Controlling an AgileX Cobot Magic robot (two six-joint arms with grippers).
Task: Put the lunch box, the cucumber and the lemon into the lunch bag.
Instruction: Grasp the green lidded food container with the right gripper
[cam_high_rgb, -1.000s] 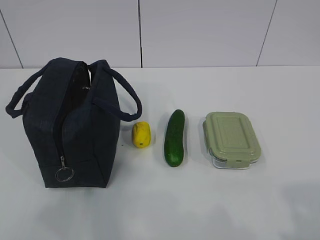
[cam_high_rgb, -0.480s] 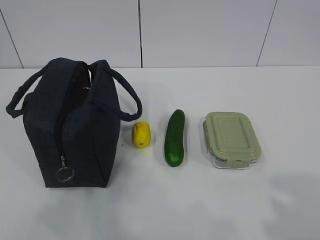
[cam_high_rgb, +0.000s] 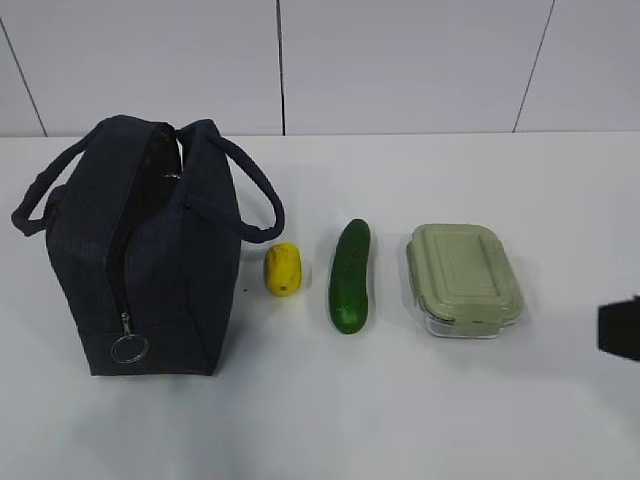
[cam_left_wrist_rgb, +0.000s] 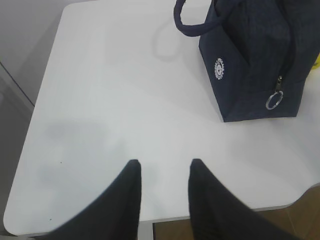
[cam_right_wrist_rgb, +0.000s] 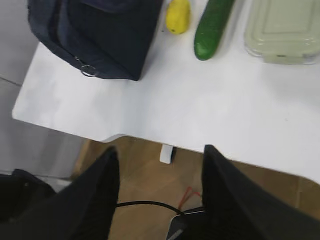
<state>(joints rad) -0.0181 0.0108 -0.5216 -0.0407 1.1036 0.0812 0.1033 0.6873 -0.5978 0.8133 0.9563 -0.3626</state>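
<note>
Since nothing is packed yet, first job looks like the lunch box, w/ the right claw nearest it: come down over the sage lid, straddle the short width, close on the glass walls not the lid lip, lift level. Box goes in first so it sits flat on the bag floor; cucumber and lemon go on top after. Lunch bag stands upright at left of the bench, mouth gaping only narrowly, so left claw prob. needs to spread it.

Both claws released, holding nothing; right one hangs off the bench's near edge.

Ext. view gives the row: bag, lemon, cucumber, box, all apart. Left wrist view alone shows the bag's white logo. Right wrist view alone shows a cable below.
</note>
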